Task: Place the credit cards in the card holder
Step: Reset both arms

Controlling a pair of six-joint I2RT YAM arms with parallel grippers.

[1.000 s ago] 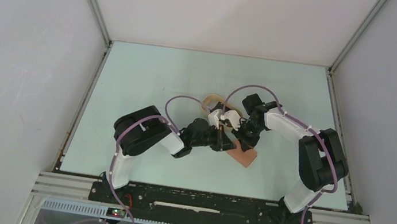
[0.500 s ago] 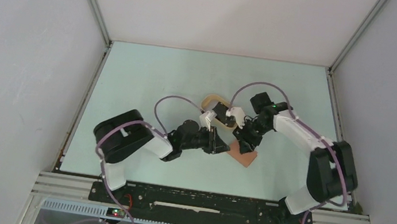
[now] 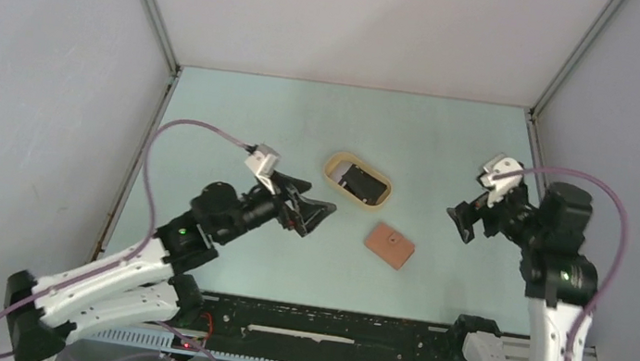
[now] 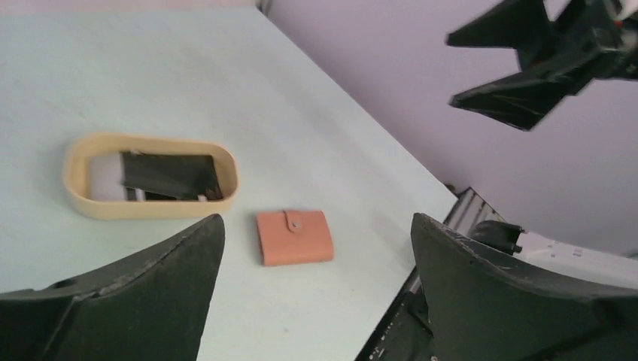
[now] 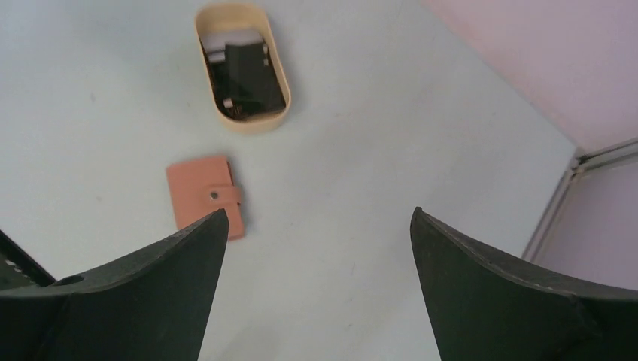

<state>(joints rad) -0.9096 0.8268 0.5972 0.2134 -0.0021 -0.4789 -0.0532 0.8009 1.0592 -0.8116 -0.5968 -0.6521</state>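
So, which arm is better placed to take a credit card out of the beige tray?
Probably the left. The left gripper, open, hangs nearer the tray that holds the credit cards; the right gripper, also open, is clearly farther away.

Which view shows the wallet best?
Left wrist: the wallet lies fully in the open, closed, with its tab and snap clear. Right wrist shows it about as large, but its near edge runs up against the right end effector. Top external shows it whole but small, the snap barely visible.
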